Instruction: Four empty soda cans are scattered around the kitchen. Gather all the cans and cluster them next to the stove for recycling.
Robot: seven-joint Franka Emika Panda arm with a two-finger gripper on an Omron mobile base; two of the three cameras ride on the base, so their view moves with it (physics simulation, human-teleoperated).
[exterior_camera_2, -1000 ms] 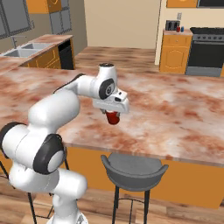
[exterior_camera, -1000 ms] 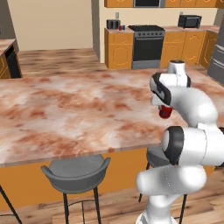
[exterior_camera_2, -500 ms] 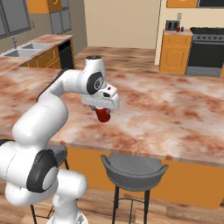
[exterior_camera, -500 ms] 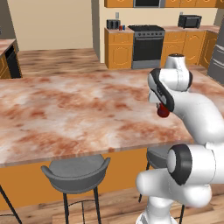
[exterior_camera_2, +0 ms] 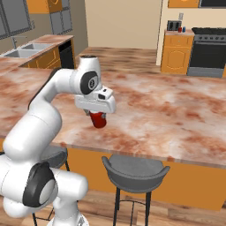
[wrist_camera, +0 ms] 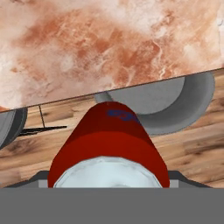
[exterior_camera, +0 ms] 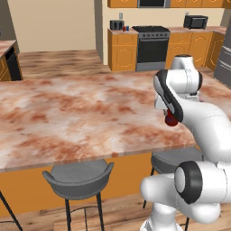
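Jaws of the white robot arm's gripper (exterior_camera_2: 98, 115) are clamped on a small red soda can w/ a silver top (exterior_camera_2: 98, 119). That can hangs in the air, just over the near edge of the big pinkish-brown marble tabletop (exterior_camera: 76, 113), not touching it. In the hand view the red soda can (wrist_camera: 108, 146) sits right betw. the finger tips, silver end toward the camera, so it looks held by its sides. My guess: it is kept up high so it won't bump the tabletop or the grey bar stools (exterior_camera_2: 134, 170) while it gets carried.

Far off across the wood floor stands the black stove w/ a steel front (exterior_camera: 152, 43), well apart from the arm. On the orange cabinet top just beside it sits a grey toaster (exterior_camera: 117, 25), and next to that some tiny red and blue bits (exterior_camera: 125, 28) that may be cans already dropped there; too small to be sure. A black microwave (exterior_camera: 195, 21) rests on the other side.

So this can is picked up but not yet at the stove. Base prob. has to drive around the tabletop first.
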